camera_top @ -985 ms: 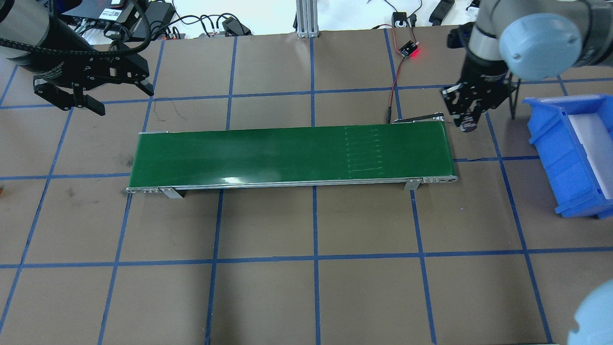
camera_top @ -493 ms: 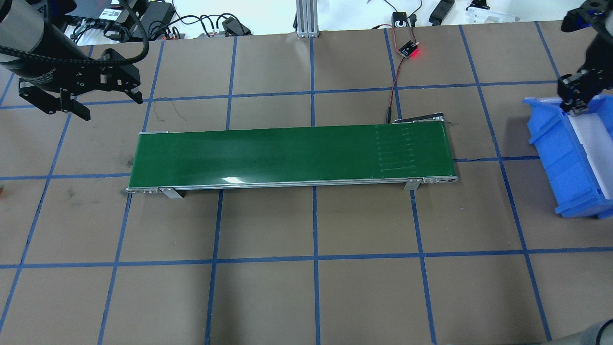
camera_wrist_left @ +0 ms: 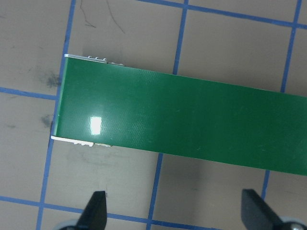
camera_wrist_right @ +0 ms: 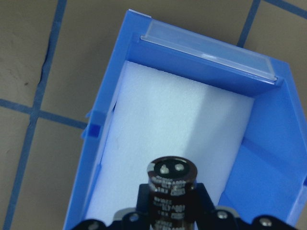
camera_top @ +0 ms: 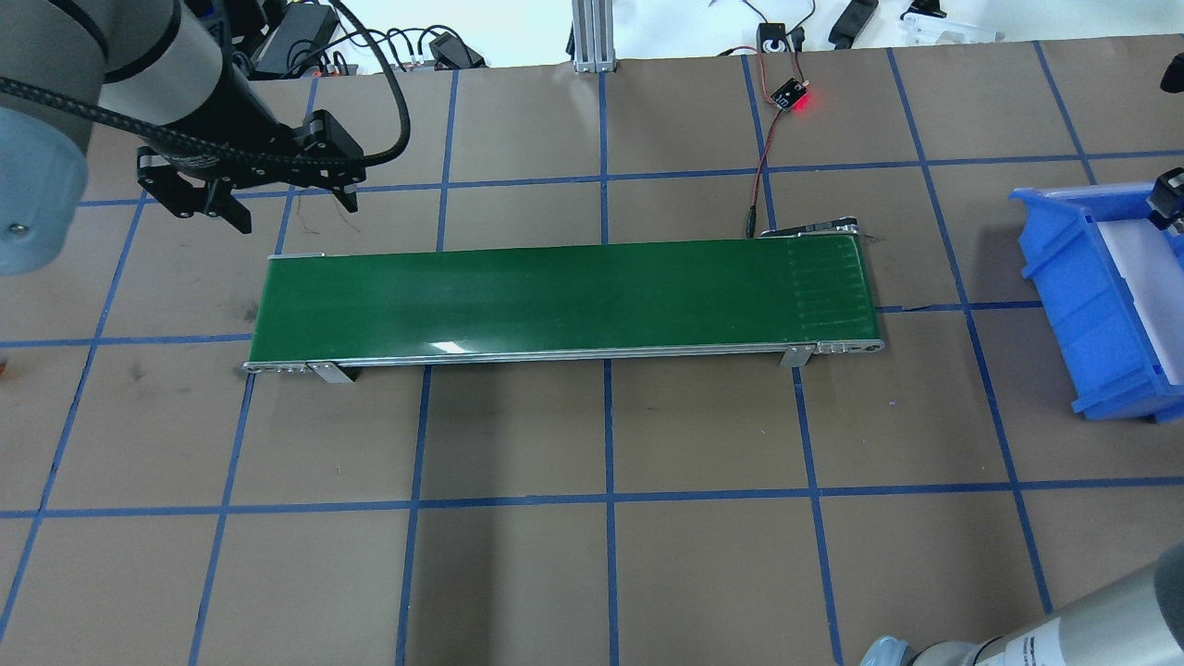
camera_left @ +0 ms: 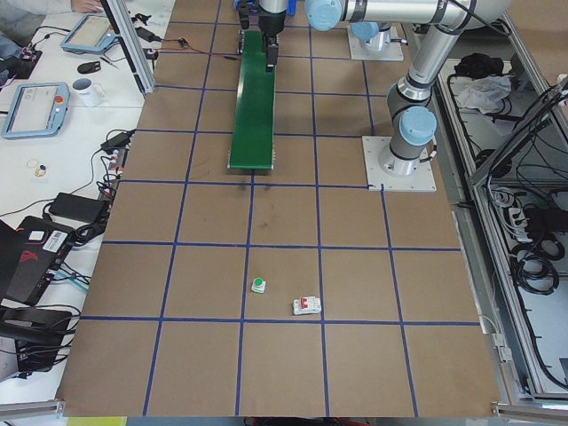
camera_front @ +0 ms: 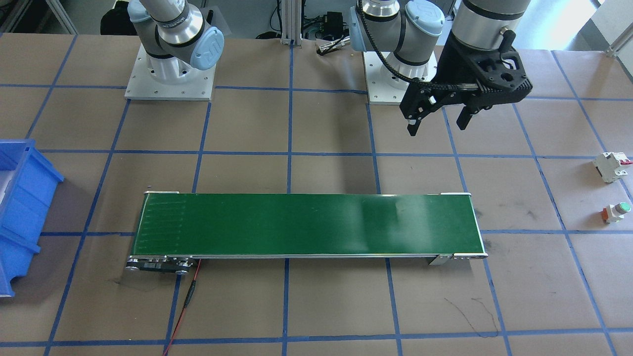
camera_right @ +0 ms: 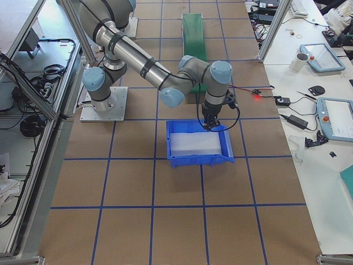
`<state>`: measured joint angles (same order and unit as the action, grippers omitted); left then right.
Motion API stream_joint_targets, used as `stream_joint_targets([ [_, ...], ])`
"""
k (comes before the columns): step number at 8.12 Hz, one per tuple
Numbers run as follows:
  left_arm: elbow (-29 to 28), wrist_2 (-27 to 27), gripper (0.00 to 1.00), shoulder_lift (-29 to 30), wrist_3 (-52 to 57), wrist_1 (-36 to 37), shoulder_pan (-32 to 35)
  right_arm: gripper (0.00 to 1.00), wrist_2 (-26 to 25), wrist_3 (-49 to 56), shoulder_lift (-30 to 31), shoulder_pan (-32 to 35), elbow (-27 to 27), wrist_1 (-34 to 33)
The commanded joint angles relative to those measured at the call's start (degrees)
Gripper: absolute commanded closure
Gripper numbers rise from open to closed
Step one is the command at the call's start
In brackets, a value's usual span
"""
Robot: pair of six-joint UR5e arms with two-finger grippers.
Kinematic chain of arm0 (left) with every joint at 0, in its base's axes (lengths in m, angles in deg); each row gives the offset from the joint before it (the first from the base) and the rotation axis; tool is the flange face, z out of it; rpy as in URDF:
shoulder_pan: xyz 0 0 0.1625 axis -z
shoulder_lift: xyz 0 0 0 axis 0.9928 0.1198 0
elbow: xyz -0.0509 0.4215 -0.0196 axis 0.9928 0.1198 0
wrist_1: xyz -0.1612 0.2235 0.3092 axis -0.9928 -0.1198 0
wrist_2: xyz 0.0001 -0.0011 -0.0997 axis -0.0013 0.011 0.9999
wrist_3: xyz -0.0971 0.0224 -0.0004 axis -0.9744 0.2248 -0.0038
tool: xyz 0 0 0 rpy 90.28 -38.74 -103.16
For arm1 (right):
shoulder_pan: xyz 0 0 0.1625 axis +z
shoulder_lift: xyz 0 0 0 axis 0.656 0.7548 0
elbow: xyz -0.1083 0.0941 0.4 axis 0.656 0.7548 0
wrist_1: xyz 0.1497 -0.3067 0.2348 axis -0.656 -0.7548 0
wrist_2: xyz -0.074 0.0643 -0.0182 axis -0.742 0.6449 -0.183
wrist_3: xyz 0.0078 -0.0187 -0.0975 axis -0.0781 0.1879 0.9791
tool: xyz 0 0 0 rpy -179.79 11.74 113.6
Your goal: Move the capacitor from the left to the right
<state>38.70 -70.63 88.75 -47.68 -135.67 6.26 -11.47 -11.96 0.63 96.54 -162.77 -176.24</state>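
The capacitor (camera_wrist_right: 172,181), a stubby dark cylinder with a silvery end, is pinched in my right gripper (camera_wrist_right: 171,211). It hangs over the white foam floor (camera_wrist_right: 177,129) of the blue bin (camera_wrist_right: 108,110). In the exterior right view the right gripper (camera_right: 210,122) sits above the bin's (camera_right: 198,159) back edge. My left gripper (camera_front: 437,126) is open and holds nothing. It hovers behind the left end of the green conveyor (camera_front: 306,225). In the left wrist view its fingertips (camera_wrist_left: 96,208) frame bare table below the belt (camera_wrist_left: 192,124).
A white block with a red tab (camera_front: 612,166) and a green-capped push button (camera_front: 615,211) lie on the table beyond the conveyor's left end. A small board with a red light (camera_top: 791,95) and its wires sit behind the belt. The blue bin (camera_top: 1087,296) stands at the table's right.
The right gripper carried the capacitor from the conveyor's right end rightward to above the blue bin. The left gripper swung in toward the conveyor's left end, still open.
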Motion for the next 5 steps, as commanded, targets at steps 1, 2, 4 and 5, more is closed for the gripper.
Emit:
stream_joint_targets([
  [1, -0.1, 0.4, 0.00, 0.0, -2.5, 2.2, 3.2, 1.00, 0.1, -4.2, -7.6, -0.8, -1.0, -6.3],
  [2, -0.1, 0.3, 0.00, -0.4, -2.4, 2.1, 3.2, 1.00, -0.3, -7.4, -9.4, -0.8, -1.2, -6.3],
  [4, -0.2, 0.3, 0.00, -0.5, -2.4, 2.2, 3.2, 0.01, -0.8, -7.5, -9.5, -0.9, -1.7, -5.8],
  [5, -0.2, 0.3, 0.00, -0.5, -2.2, 2.2, 3.2, 0.00, -2.1, -7.3, -8.1, -0.9, -1.6, -5.7],
])
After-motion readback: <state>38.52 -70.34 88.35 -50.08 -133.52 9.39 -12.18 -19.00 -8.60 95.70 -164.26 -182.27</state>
